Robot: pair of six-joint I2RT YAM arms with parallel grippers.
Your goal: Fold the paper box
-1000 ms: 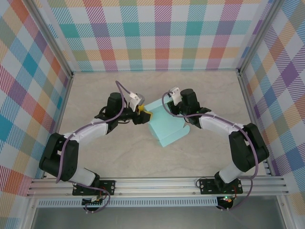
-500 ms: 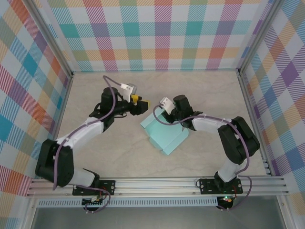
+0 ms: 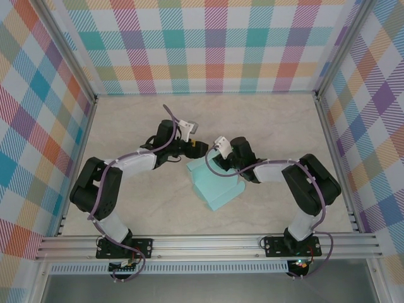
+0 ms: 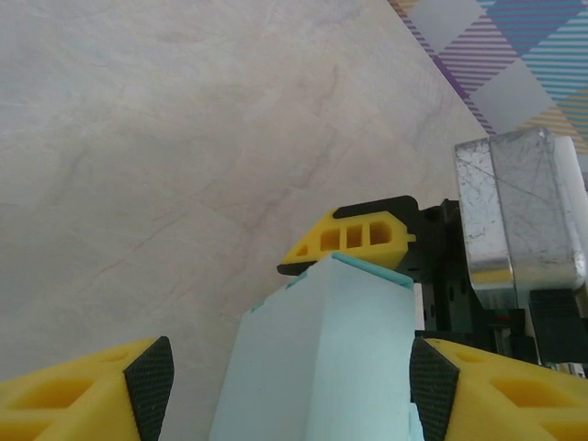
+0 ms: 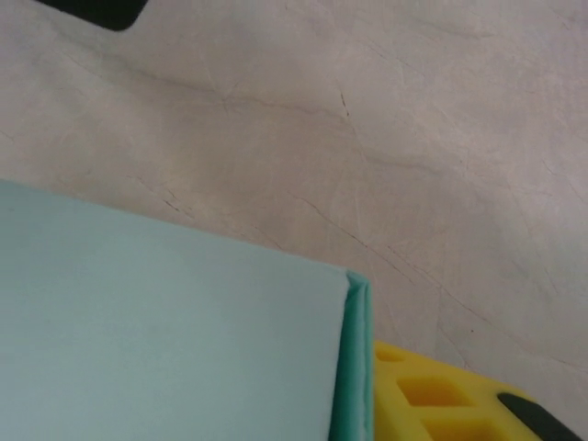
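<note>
The paper box (image 3: pixel 221 186) sits mid-table, with one upright wall between my left gripper's (image 3: pixel 197 149) wide-spread, empty fingers. My right gripper (image 3: pixel 216 159) sits just beside its far edge; I cannot tell how far open it is.

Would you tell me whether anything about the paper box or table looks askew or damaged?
Nothing looks torn or spilled. The paper box sits skewed to the table edges and appears only partly folded, one upright wall inside the open left end effector.

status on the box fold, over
left gripper open, straddling a raised wall of the paper box. right gripper beside the box's edge, jaws unreadable. both grippers crowded close together.
</note>
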